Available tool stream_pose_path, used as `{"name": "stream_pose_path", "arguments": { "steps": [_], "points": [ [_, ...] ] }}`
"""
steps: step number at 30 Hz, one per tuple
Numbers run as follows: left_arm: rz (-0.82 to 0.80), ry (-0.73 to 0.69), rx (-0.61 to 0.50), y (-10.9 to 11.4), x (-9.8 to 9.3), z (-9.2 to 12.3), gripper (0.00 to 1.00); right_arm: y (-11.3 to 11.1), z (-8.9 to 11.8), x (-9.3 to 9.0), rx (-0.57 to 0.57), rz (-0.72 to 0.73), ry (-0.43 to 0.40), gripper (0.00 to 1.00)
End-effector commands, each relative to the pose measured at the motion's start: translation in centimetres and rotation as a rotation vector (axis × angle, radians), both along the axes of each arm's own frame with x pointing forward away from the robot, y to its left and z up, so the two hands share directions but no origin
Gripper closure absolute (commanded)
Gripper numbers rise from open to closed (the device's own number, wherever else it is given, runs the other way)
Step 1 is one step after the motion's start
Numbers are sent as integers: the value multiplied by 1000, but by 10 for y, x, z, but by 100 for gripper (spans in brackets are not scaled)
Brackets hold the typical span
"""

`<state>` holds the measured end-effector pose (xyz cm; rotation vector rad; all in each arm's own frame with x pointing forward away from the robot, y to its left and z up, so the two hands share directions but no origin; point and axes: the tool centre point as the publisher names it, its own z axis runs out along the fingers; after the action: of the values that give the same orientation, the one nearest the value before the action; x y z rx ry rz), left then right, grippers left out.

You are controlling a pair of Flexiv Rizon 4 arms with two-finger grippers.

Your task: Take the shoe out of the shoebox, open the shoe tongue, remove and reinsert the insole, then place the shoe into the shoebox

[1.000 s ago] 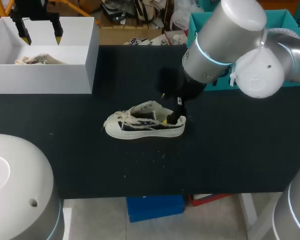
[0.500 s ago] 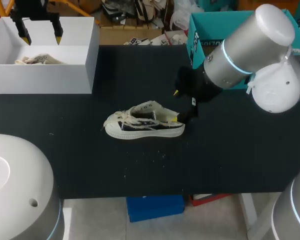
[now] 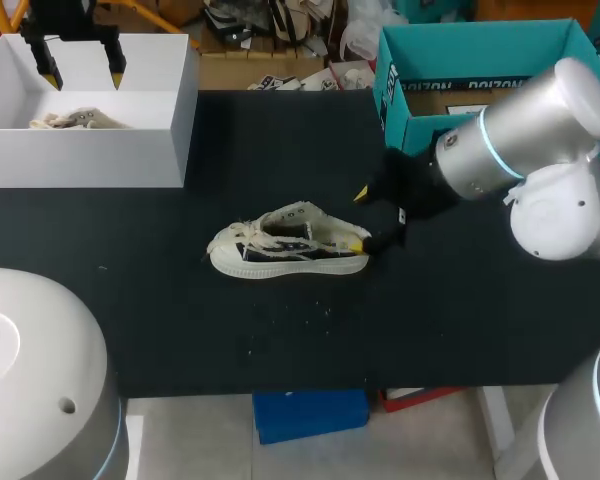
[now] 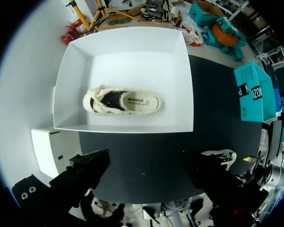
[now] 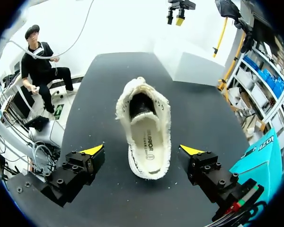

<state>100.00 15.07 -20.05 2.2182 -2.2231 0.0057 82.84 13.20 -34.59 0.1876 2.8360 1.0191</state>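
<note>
Shoe (image 5: 144,130): upright on the bench (image 3: 460,320), heel lying below the right gripper (image 5: 142,151) fingers, which stand wide apart, clamping nothing (probably lined up for the insole). Left gripper (image 3: 83,72): fingers apart, directly above the shoebox (image 3: 90,160), which holds a second shoe (image 4: 122,100).

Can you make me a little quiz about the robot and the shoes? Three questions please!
1. True or false: the right gripper is shut on the shoe on the black table.
2. What lies in the white box? A: a second shoe. B: a ball. C: a cup.
3. Fill in: the left gripper hangs above the ____ box.
Key: 1 false, its fingers stand open above the heel of the shoe; 2 A; 3 white.
</note>
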Motion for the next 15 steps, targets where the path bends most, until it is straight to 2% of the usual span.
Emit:
{"name": "stream_pose_path", "arguments": {
  "steps": [1,15],
  "points": [
    [1,1,1,0,0,0,0,1,-17,7,113,11,3,0],
    [1,1,1,0,0,0,0,2,-51,15,155,15,27,0]
  ]
}}
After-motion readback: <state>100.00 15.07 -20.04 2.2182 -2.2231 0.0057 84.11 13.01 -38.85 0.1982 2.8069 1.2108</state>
